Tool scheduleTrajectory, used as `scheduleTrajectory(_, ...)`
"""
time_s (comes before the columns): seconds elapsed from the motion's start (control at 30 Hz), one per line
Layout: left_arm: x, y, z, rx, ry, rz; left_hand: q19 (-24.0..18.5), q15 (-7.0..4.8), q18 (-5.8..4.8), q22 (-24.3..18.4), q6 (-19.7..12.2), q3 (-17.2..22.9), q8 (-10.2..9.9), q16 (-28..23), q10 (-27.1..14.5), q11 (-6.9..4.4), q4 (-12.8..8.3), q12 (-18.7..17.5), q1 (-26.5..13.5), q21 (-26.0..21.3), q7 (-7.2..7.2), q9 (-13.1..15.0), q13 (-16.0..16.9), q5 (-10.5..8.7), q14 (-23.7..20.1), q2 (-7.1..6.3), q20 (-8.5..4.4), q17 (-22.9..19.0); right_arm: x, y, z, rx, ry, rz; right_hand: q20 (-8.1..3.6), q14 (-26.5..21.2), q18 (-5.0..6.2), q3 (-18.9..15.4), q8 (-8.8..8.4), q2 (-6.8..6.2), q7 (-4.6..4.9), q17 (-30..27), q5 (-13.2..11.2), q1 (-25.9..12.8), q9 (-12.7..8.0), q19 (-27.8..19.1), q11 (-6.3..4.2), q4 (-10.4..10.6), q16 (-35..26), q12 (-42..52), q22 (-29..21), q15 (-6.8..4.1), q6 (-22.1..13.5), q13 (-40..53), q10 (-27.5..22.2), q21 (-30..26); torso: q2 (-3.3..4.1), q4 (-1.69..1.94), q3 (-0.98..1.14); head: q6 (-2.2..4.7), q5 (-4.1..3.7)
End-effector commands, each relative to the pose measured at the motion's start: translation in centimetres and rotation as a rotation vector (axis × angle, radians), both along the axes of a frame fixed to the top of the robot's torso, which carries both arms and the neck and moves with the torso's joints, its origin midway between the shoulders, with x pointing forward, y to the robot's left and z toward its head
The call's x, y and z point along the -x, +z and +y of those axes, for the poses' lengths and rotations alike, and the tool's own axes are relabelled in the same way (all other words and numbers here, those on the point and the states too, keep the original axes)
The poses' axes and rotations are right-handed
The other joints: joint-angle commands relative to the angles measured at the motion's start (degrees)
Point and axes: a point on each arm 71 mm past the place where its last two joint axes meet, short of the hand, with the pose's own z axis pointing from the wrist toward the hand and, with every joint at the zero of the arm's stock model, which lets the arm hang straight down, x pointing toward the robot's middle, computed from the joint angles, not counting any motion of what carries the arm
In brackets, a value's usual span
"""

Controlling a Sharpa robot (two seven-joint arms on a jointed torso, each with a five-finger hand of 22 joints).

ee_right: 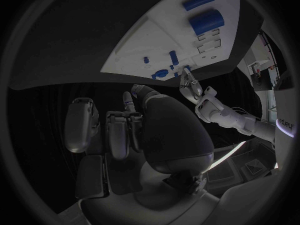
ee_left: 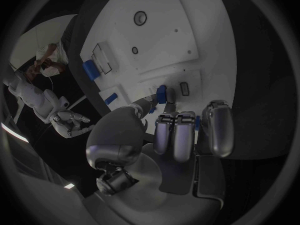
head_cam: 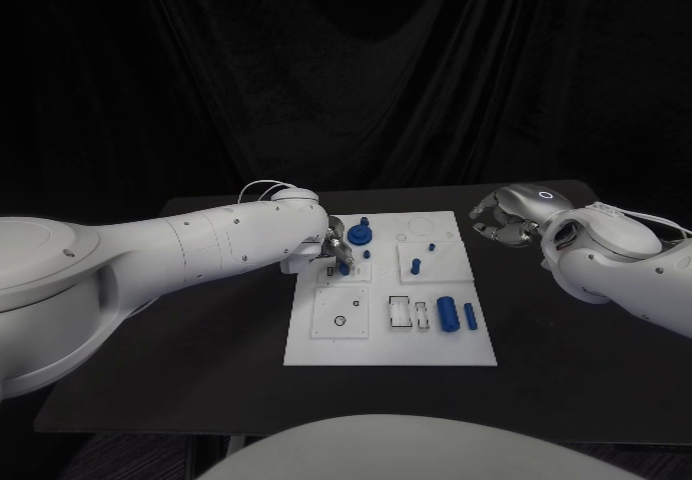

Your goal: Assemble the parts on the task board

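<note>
Silver-fingered, the left robot hand (head_cam: 332, 243) pinched a small blue peg (ee_left: 162, 93) over the white task board's (head_cam: 325, 340) upper-left area, seemingly mid-insertion and needing alignment, while the right robot hand (head_cam: 505, 215) hovered curled, empty, upper right.

The black table (head_cam: 188, 340) carries a white task board (head_cam: 320, 340) at its middle. The board lies flat, with bare tabletop on both sides.
</note>
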Motion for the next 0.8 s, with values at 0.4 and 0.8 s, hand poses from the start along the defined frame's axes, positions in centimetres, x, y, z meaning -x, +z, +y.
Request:
scheduleTrajectory(0.4, -0.04, -0.05, -0.08, 0.034, 0.002, -0.018, 0.27, 0.23, -0.47, 7.20, -0.09, 0.29, 0.16, 0.37, 5.97, 0.24, 0.12, 0.20, -0.30, 0.06, -0.39, 0.09, 15.07, -0.19, 5.95, 0.40, 0.08, 15.07, -0.04, -0.05, -0.05, 0.003, -0.013, -0.003, 0.06, 5.74, 1.03, 0.58, -0.18, 0.03, 0.24, 14.46, 0.35, -0.61, -0.14, -0.50, 0.37, -0.13, -0.36, -0.31, 10.15, 0.38, -0.32, 13.71, 4.43, -0.40, -0.02, 0.03, -0.01, -0.01, 0.17)
scheduleTrajectory(0.8, 0.18, -0.29, -0.21, 0.038, -0.003, -0.012, 0.20, 0.22, -0.44, 7.14, -0.13, 0.33, 0.14, 0.37, 5.97, 0.23, 0.13, 0.20, -0.31, -0.06, -0.38, 0.08, 15.07, -0.17, 5.95, 0.44, 0.08, 15.07, -0.03, -0.07, -0.01, 0.004, -0.012, -0.001, 0.06, 5.74, 1.03, 0.58, -0.18, 0.03, 0.24, 14.46, 0.35, -0.61, -0.14, -0.50, 0.37, -0.13, -0.36, -0.31, 10.15, 0.38, -0.32, 13.71, 4.43, -0.40, -0.02, -0.01, 0.02, -0.01, 0.39)
